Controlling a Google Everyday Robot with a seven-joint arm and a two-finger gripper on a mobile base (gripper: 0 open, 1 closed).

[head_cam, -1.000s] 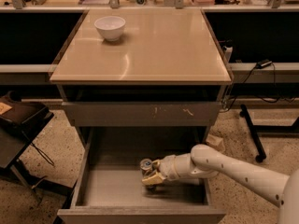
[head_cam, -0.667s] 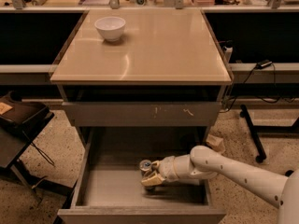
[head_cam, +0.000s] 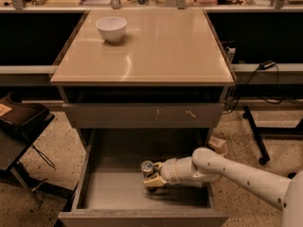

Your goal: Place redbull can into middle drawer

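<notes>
The middle drawer (head_cam: 109,193) is pulled wide open below the cabinet, with its grey floor showing. The redbull can (head_cam: 147,167) stands upright inside it, right of middle, with its shiny top visible. My gripper (head_cam: 152,174) reaches in from the right on the white arm and sits right at the can, low in the drawer. The can's lower body is hidden behind the fingers.
A white bowl (head_cam: 111,28) sits at the back left of the tan countertop (head_cam: 156,51). The closed drawer front with whitish scratches (head_cam: 142,115) is just above the open drawer. A dark chair (head_cam: 19,126) stands left; a black stand leg (head_cam: 255,134) is at right.
</notes>
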